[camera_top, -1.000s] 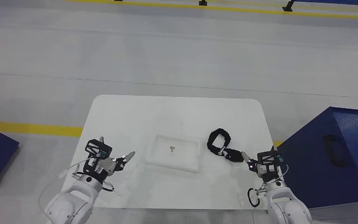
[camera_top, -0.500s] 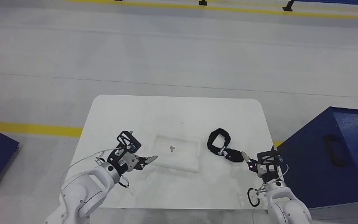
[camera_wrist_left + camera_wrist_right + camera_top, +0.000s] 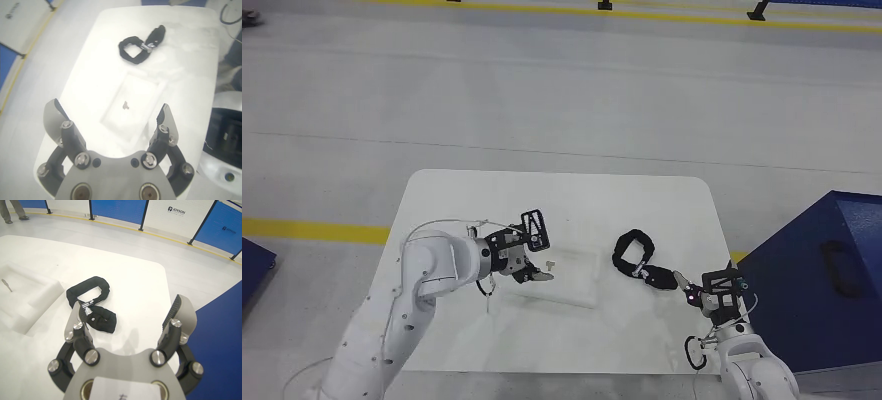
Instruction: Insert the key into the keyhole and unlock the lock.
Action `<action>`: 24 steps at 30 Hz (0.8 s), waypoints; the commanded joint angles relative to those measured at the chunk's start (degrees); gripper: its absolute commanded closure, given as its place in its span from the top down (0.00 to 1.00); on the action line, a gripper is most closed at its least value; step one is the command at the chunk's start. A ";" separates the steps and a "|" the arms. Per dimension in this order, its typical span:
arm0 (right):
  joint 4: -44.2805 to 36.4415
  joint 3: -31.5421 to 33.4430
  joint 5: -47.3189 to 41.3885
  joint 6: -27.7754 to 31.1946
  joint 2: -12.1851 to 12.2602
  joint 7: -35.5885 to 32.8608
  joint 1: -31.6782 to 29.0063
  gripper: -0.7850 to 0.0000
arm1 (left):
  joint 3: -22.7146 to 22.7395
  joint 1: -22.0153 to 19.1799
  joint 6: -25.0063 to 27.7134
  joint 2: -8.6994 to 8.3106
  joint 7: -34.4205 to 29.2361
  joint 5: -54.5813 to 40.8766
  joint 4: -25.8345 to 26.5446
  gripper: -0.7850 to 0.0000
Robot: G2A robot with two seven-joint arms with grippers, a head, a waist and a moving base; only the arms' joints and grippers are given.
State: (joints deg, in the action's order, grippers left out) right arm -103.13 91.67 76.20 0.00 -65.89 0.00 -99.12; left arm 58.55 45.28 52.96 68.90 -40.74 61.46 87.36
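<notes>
Jaws: left jaws apart, over the tray (image 3: 579,287) just beside the key (image 3: 549,265); right jaws apart, near the lock (image 3: 657,277) on the surface (image 3: 462,205). We judge the key small, light, stiff and apt to slip, lying flat: pinch it by the bow. The lock's sleeved chain looks limp; we would hold its body.

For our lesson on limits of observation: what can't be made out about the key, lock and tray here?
Key teeth: blurred in left wrist view, too small in top view.
Keyhole on chain lock: in right wrist view, right gripper finger overlaps the metal end.
White tray: cut off by right wrist view's edge.
</notes>
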 commanded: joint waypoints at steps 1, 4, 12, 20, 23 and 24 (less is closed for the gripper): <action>0.00 0.00 0.00 0.00 0.00 0.00 0.00 1.00 | -6.91 -9.83 1.65 1.86 -4.67 -11.27 -9.91 1.00; 0.00 0.00 0.00 0.00 0.00 0.00 0.00 1.00 | -14.30 -17.53 1.22 4.47 -9.36 -21.01 -19.79 1.00; 0.00 0.00 0.00 0.00 0.00 0.00 0.00 1.00 | -14.83 -18.33 0.90 4.74 -9.68 -21.70 -20.30 1.00; 0.00 0.00 0.00 0.00 0.00 0.00 0.00 1.00 | -24.23 -22.08 -3.93 6.96 -14.53 -28.77 -27.80 1.00; 0.00 0.00 0.00 0.00 0.00 0.00 0.00 1.00 | -30.08 -26.44 -5.92 8.85 -16.51 -36.67 -33.87 1.00; 0.00 0.00 0.00 0.00 0.00 0.00 0.00 1.00 | -32.20 -27.76 -6.94 9.56 -17.54 -39.09 -35.68 1.00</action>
State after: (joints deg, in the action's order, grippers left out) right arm -103.13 91.67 76.20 0.00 -65.89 0.00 -99.12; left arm 29.04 19.10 47.16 77.71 -57.16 25.98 53.95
